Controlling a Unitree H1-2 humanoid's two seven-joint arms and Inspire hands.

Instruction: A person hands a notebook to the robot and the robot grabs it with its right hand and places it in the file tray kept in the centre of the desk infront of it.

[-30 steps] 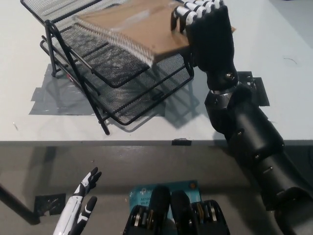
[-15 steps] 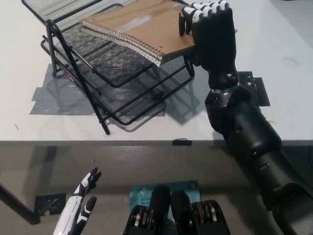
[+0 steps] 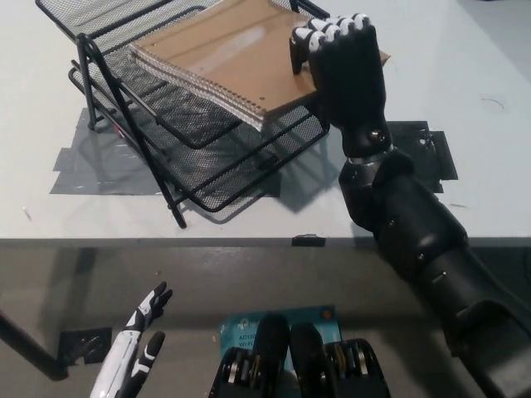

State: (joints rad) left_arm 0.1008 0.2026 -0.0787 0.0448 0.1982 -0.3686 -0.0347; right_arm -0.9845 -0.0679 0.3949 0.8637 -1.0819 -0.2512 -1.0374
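Since a moment ago, the black right hand (image 3: 344,70) has moved a little to the left and carried the notebook (image 3: 228,54) further over the file tray (image 3: 207,157). Now more of the brown cover sits above the top shelf of the tray, and the hand is closer to the tray too.

Its fingers (image 3: 319,37) curl over the right edge of the notebook and grip it, so the hand is closed on the notebook. The black arm runs from the hand down to the bottom right of the picture.

The notebook is brown with a wire spiral along its lower left side. It lies tilted, with the right end up in the hand and the left part over the top shelf of the tray. I cannot tell if it touches the mesh or just hangs above it.

The file tray is black wire mesh with shelves stacked one over another. It stands on the white desk (image 3: 465,108), on some grey tape (image 3: 91,162) stuck to the desk top. More dark tape (image 3: 431,153) is on the desk just beside the black arm.

The white left hand (image 3: 137,344) rests low at the bottom left, below the desk edge. Its fingers are spread apart and it holds nothing.
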